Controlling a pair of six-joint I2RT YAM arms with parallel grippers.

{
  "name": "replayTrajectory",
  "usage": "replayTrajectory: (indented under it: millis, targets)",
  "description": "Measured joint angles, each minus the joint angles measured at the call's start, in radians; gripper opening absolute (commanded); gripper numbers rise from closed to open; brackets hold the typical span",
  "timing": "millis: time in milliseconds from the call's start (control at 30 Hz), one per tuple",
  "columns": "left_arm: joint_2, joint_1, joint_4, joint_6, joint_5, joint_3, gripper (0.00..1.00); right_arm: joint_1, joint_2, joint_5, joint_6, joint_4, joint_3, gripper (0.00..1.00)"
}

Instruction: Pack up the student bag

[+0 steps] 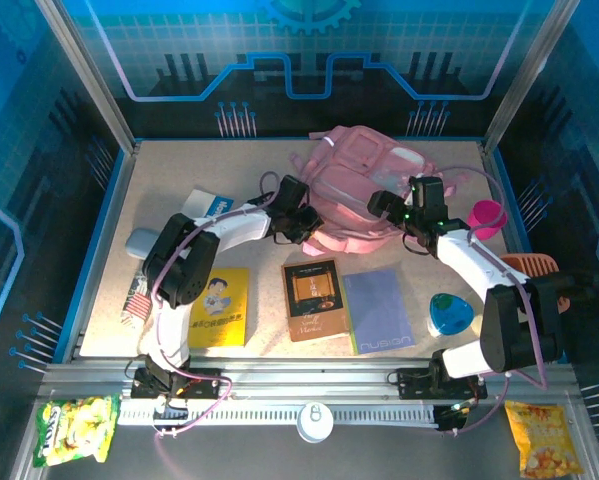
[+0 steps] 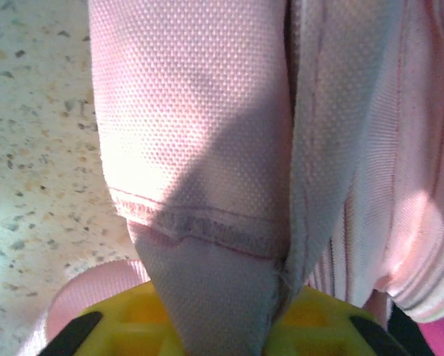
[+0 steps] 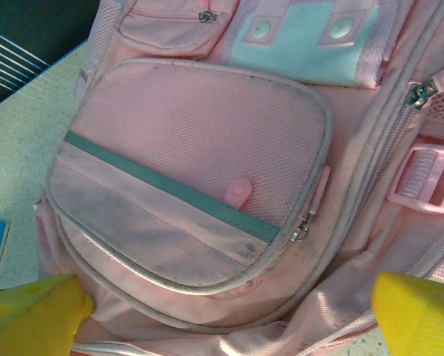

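**Now a pinch on the bag, the other claw wide**

Largest by far, one large soft pink fabric student bag (image 1: 354, 188) lies at the middle of the bench's (image 1: 179, 165) far edge, front pockets up. The left gripper (image 1: 304, 220) sits at the bag's near-left side, clenched on a fold of the pink cloth. The left wrist view shows that fold running down between the yellow fingers (image 2: 133, 326). The right gripper (image 3: 225, 315) hangs released, jaws wide, above the rounded mesh front pocket (image 3: 192, 185).

To do this step well, I judge, the left claw should hold firm and lift slowly, since a thin woven fold can slide out of a pinch. The right one would best come down on the small metal zip pull (image 3: 302, 228) at the pocket's side, square to the zip line. It can then draw along the zip while the left holds the bag taut.

Towards the near edge lie three flat books:
- one yellow illustrated book (image 1: 219, 305)
- one brown hardcover book (image 1: 316, 298)
- one grey-blue notebook (image 1: 379, 308)

By the right edge are three smaller things:
- one magenta plastic cup (image 1: 487, 215)
- one orange ribbed thing (image 1: 529, 265), part hidden by the arm
- one glossy blue-green rounded thing (image 1: 449, 313)

By the left edge are two more:
- one small grey pouch (image 1: 144, 243)
- one white-and-blue card (image 1: 207, 203)
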Motion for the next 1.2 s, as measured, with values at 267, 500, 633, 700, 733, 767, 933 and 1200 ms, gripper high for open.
replayTrajectory:
  millis: [267,500,633,700,733,767,933,1200]
  targets:
    - [-0.155,0.140,-0.055,0.104,0.091,0.002,0.06,0.000,-0.022,0.007,0.008,-0.024,0.008,1.00]
    - [-0.209,0.309,-0.163,0.277,0.167,0.002,0.07,0.000,-0.012,-0.014,0.038,-0.027,0.013,1.00]
    - [-0.208,0.364,-0.251,0.394,0.161,0.005,0.22,-0.001,0.068,-0.066,0.087,-0.032,0.068,0.94]
    - [-0.202,0.382,-0.285,0.448,0.142,0.016,0.38,-0.001,0.116,-0.096,0.117,-0.033,0.095,0.92]
    - [-0.196,0.389,-0.299,0.476,0.127,0.025,0.47,-0.001,0.137,-0.108,0.134,-0.032,0.104,0.91]
    - [-0.191,0.393,-0.310,0.497,0.110,0.034,0.50,-0.001,0.153,-0.118,0.149,-0.031,0.108,0.91]
    - [-0.198,0.406,-0.328,0.560,0.041,0.034,0.61,-0.001,0.236,-0.140,0.224,-0.031,0.135,0.83]
    - [-0.436,0.388,-0.282,0.517,0.009,-0.191,0.73,-0.001,0.355,-0.153,0.285,-0.008,0.210,0.64]
